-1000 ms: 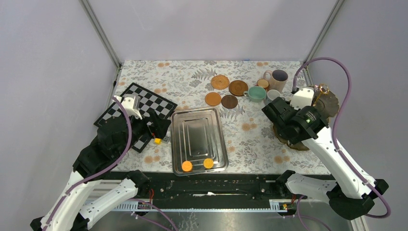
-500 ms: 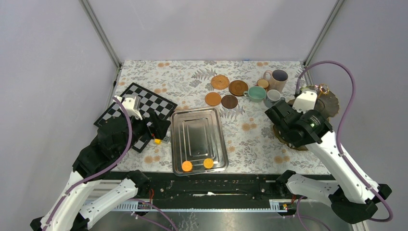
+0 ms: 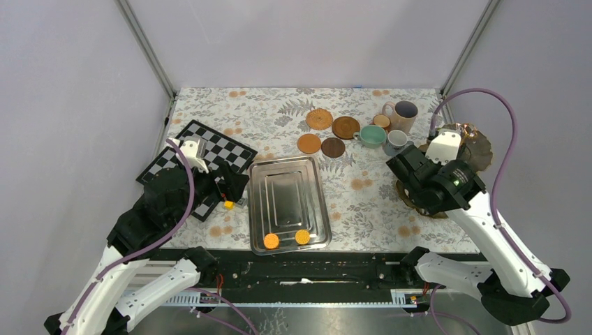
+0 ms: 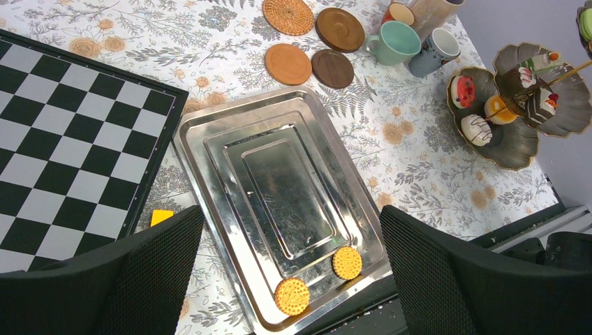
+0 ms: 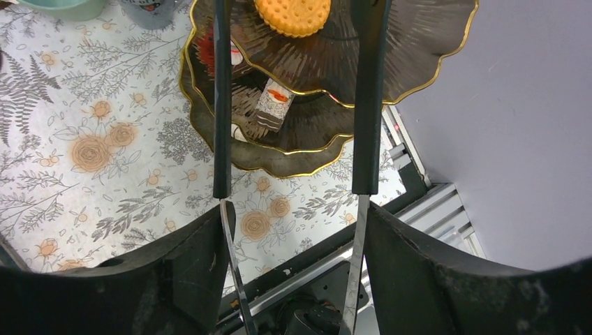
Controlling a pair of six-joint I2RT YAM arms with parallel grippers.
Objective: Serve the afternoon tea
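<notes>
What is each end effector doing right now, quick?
Left end effector: open, holding nothing.
Right end effector: open, empty; the orange biscuit lies untouched on the stand.

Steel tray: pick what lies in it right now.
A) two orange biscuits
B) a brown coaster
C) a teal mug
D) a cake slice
A: two orange biscuits lie side by side at the near end of the steel tray, and the rest of its floor is bare metal.

No legible text, labels or numbers visible.
</notes>
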